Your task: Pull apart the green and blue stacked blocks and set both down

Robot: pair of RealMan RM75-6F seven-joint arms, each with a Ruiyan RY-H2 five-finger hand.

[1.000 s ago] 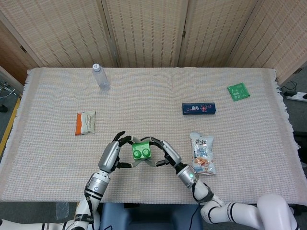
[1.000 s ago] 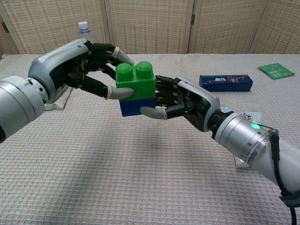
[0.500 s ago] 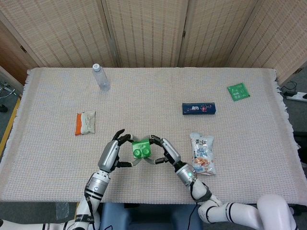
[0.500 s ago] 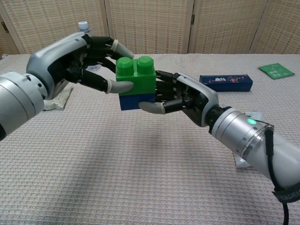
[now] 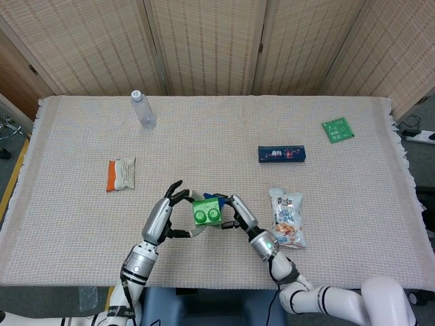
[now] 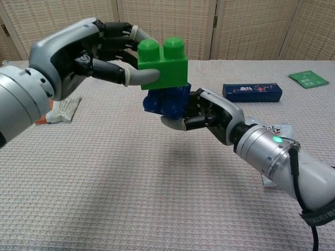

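Now the green block point(image 6: 163, 64) sits tilted just above the blue block point(image 6: 168, 99), the two apparently parted or nearly so, both held in the air above the counter point(image 5: 204, 129) near the middle of its front edge. Gripping the green block from one side is the left hand point(image 6: 86, 49), its fingers point(image 6: 137, 76) wrapped along the block's lower edge and upper face. From the other side the right hand point(image 6: 209, 112) grasps the blue block, with one of its fingers curled beneath it. Seen from the head view, the green block point(image 5: 206, 213) shows its two round studs, with a sliver of blue showing behind it, between the left hand point(image 5: 163, 216) and the right hand point(image 5: 243, 217). Just beside the right hand, a clear snack bag point(image 5: 287, 216) lies flat on the counter. Farther back lie a dark blue box point(image 5: 282, 154) and, toward the far right corner, a green packet point(image 5: 338, 129). On the left side rests an orange and white packet point(image 5: 122, 174), and a clear bottle point(image 5: 143, 109) stands near the far edge.
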